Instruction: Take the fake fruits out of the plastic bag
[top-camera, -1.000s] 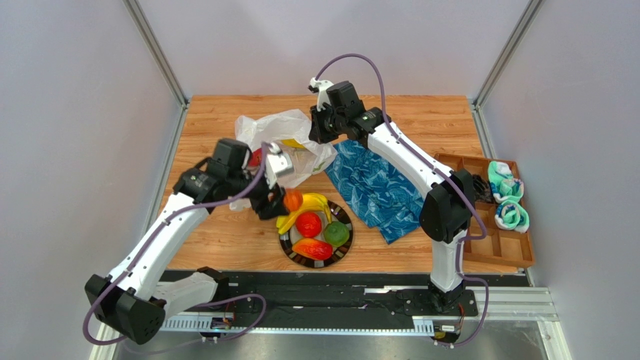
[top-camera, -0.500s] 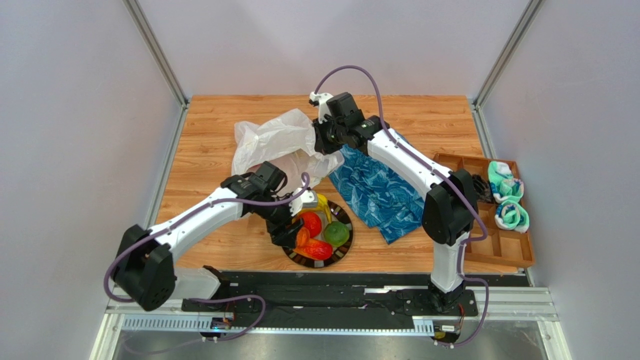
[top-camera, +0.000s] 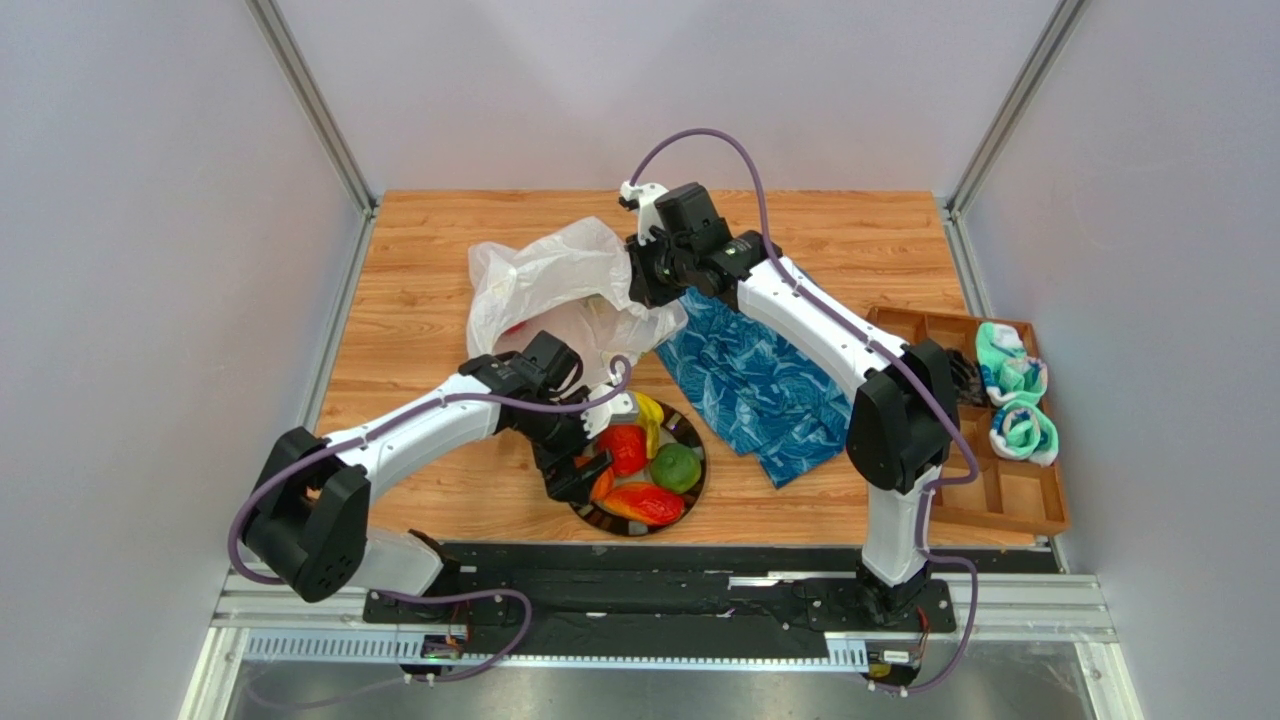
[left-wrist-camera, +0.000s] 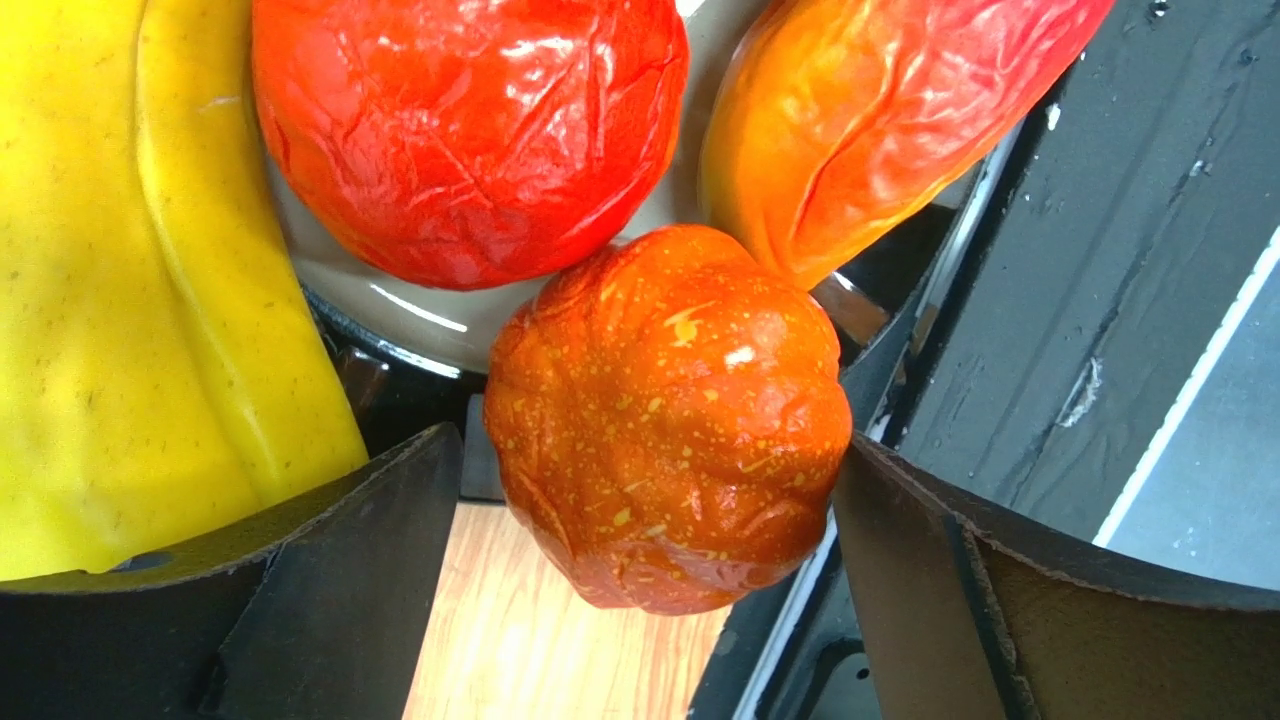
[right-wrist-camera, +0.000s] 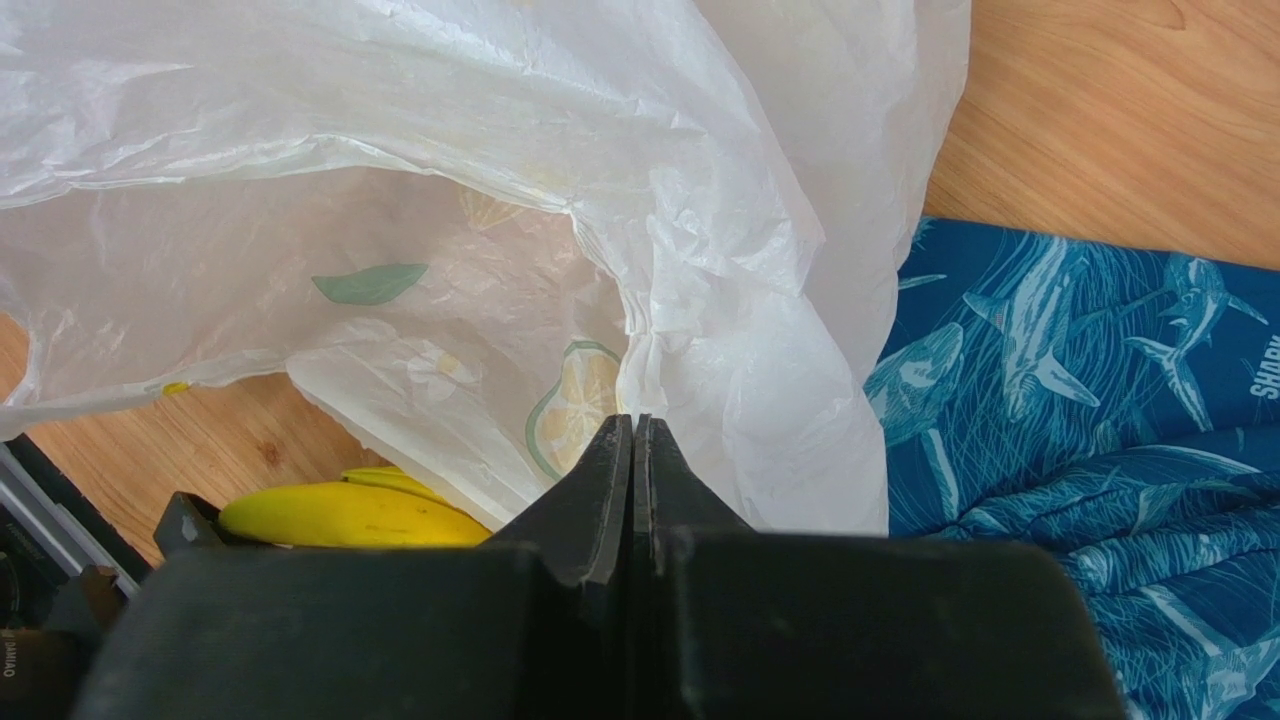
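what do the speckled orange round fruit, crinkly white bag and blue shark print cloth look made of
Speckled orange round fruit: probably thin glossy plastic, wrinkled skin with sharp highlights. Crinkly white bag: thin translucent plastic film, finely creased, printing showing through. Blue shark-print cloth: likely matte fabric, lying limp, no shine.

Right claw (right-wrist-camera: 633, 432), as we saw it from its wrist: jaws pressed together on a fold of the plastic bag (right-wrist-camera: 451, 165), which bore a green leaf mark (right-wrist-camera: 370, 282). We noted a yellow banana (right-wrist-camera: 353, 515) beneath the film and a blue patterned cloth (right-wrist-camera: 1082, 450) at right, both on the table (right-wrist-camera: 1142, 120).
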